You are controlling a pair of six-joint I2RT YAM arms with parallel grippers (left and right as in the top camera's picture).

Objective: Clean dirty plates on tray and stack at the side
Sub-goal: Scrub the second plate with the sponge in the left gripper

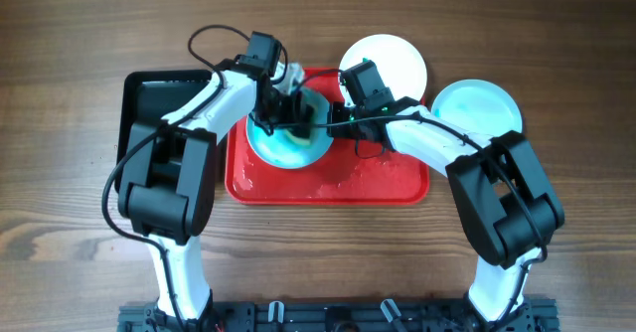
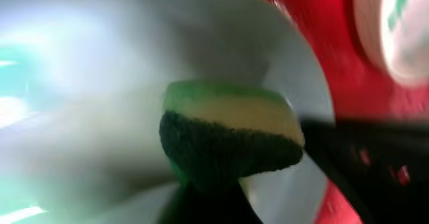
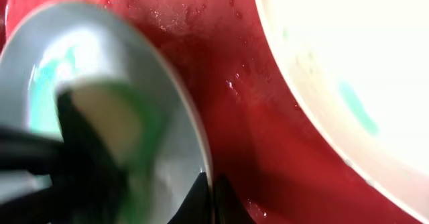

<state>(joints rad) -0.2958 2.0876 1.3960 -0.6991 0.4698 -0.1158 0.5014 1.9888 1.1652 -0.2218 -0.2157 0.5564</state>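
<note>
- The left tool (image 1: 286,113) is pressed together on a green-and-yellow sponge (image 2: 231,133), which rests on the face of an aqua plate (image 1: 288,151).
- That plate sits in the red tray (image 1: 338,183), toward its left half.
- The right tool (image 1: 333,123) pinches the plate's right rim.
- A white plate (image 1: 393,64) with faint green marks overlaps the tray's far right corner.
- A second aqua plate (image 1: 477,108) lies on the tabletop (image 1: 60,173), right of the tray.
- A black tray (image 1: 144,98) sits left of the red one.
</note>
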